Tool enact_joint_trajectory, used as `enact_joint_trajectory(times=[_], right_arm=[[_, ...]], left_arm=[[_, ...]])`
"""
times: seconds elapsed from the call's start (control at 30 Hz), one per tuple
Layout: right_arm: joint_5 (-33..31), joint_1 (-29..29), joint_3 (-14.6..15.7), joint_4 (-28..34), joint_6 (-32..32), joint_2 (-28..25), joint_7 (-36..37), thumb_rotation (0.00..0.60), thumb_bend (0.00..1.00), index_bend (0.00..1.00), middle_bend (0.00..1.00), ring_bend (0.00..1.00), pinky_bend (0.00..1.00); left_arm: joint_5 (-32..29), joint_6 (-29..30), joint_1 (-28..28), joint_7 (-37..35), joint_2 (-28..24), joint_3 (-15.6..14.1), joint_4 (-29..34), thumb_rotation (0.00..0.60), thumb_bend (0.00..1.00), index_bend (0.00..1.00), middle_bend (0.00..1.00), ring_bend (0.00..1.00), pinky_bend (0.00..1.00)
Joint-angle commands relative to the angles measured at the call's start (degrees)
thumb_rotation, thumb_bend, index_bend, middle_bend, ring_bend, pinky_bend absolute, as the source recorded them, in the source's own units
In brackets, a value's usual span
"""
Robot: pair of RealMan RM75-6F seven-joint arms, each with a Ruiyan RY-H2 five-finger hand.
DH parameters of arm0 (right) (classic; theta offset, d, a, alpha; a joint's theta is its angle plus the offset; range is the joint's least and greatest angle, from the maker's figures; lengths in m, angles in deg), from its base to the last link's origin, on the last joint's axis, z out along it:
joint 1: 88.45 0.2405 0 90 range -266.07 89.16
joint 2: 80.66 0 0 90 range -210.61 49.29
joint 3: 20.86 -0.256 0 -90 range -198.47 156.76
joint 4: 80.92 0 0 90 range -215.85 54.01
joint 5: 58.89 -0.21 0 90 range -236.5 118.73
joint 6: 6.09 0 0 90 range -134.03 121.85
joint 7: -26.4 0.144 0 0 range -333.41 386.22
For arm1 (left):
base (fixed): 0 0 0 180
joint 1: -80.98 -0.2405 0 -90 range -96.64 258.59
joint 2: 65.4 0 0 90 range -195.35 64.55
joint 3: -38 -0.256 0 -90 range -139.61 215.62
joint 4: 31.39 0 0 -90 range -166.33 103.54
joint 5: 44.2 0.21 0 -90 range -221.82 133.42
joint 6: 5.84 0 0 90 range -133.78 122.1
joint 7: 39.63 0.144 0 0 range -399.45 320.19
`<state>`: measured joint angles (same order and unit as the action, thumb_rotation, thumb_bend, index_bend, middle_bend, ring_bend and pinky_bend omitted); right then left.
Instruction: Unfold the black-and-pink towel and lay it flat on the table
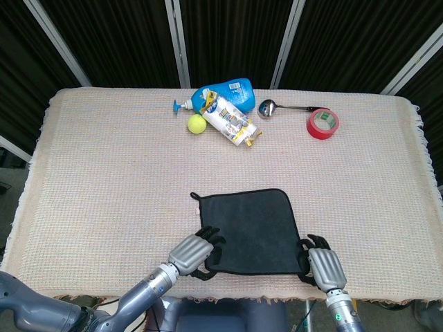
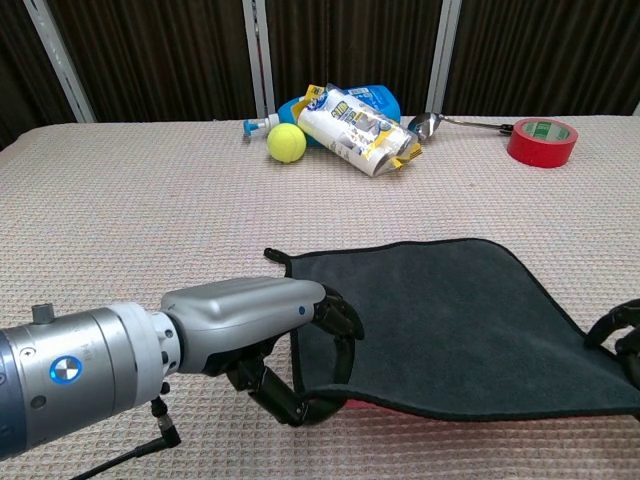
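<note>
The towel (image 1: 248, 223) lies spread near the table's front edge, black side up, and a thin strip of pink shows under its near edge in the chest view (image 2: 352, 404). A small loop sticks out at its far left corner. My left hand (image 1: 193, 252) grips the towel's near left corner, with fingers on top and the thumb underneath (image 2: 262, 322). My right hand (image 1: 321, 267) holds the near right corner, its fingers curled at the edge. The chest view cuts off most of the right hand (image 2: 624, 337) at the frame's right side.
At the back of the table lie a blue bottle (image 1: 223, 93), a snack packet (image 1: 232, 122), a tennis ball (image 1: 197, 124), a metal spoon (image 1: 274, 108) and a red tape roll (image 1: 322, 123). The table's front edge (image 1: 263, 299) runs just behind my hands.
</note>
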<state>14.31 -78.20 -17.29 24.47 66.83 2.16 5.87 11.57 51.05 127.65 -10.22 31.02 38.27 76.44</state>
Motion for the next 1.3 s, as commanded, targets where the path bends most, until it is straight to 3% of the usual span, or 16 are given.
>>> enact_joint_trajectory(times=[0.03,0.37,0.57,0.87,1.3], right_arm=[[-0.2,0.0,0.2,0.3,-0.3,-0.3,-0.2,0.6,0.64,0.24,0.22,0.07,0.08],[-0.2,-0.1,0.8,1.2,-0.9,-1.6,-1.4,0.6,0.54,0.0,0.08,0.0,0.04],[-0.5,-0.3,1.1,2.3,-0.9,-2.6,-2.5,0.6,0.49,0.0,0.01,0.0,0.01],[-2.7,0.1,1.2,3.9,-1.8,-3.8,-5.3,0.6,0.38,0.0,0.0,0.0,0.01],[-4.6,0.1,-0.8,3.5,-0.4,-4.1,-6.3,0.6,0.35,0.0,0.0,0.0,0.0]], left_arm=[[-0.3,-0.4,0.1,0.1,-0.2,-0.1,0.1,0.6,0.32,0.41,0.14,0.0,0.03],[0.1,-1.5,0.0,-0.9,-1.8,-0.4,0.9,0.6,0.22,0.25,0.11,0.0,0.02],[1.1,-1.7,-0.4,-2.1,-3.2,-0.6,1.3,0.6,0.17,0.16,0.08,0.0,0.01],[1.9,-2.3,-0.9,-3.7,-4.7,-0.6,1.2,0.6,0.09,0.1,0.07,0.0,0.01],[2.0,-3.4,-0.7,-4.6,-6.1,-0.3,1.2,0.6,0.09,0.03,0.04,0.0,0.0]])
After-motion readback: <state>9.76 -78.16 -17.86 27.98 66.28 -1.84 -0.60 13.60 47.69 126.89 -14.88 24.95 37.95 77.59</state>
